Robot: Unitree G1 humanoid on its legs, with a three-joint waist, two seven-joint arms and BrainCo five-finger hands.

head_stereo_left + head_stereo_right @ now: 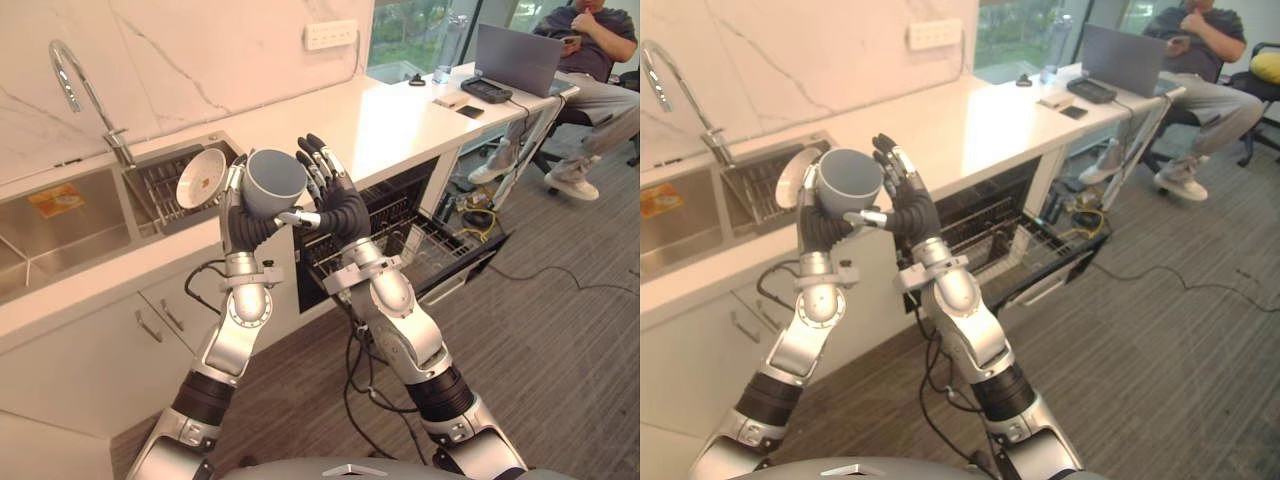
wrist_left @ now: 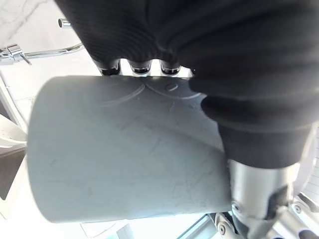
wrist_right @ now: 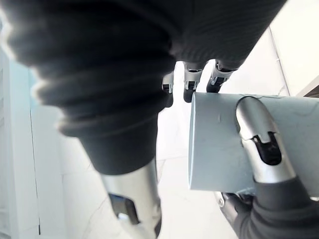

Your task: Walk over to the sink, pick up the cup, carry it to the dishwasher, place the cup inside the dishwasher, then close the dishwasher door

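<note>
A grey cup [image 1: 275, 183] is held up in front of the counter edge, its mouth tilted toward me. My left hand [image 1: 243, 226] is shut on it from below, fingers behind and thumb [image 3: 259, 144] across its wall [image 2: 124, 149]. Beside the cup's right side my right hand [image 1: 338, 203] stands open, fingers straight and pointing up, close against the cup [image 3: 224, 149]. To the right below the counter, the dishwasher [image 1: 400, 235] is open, its wire rack pulled out over the lowered door [image 1: 470, 262].
A steel sink [image 1: 60, 225] with a faucet [image 1: 75, 80] lies at the left, with a dish rack holding a plate [image 1: 200, 178] beside it. A person [image 1: 590, 60] sits at the far right by a laptop [image 1: 515, 58]. Cables [image 1: 560, 285] lie on the carpet.
</note>
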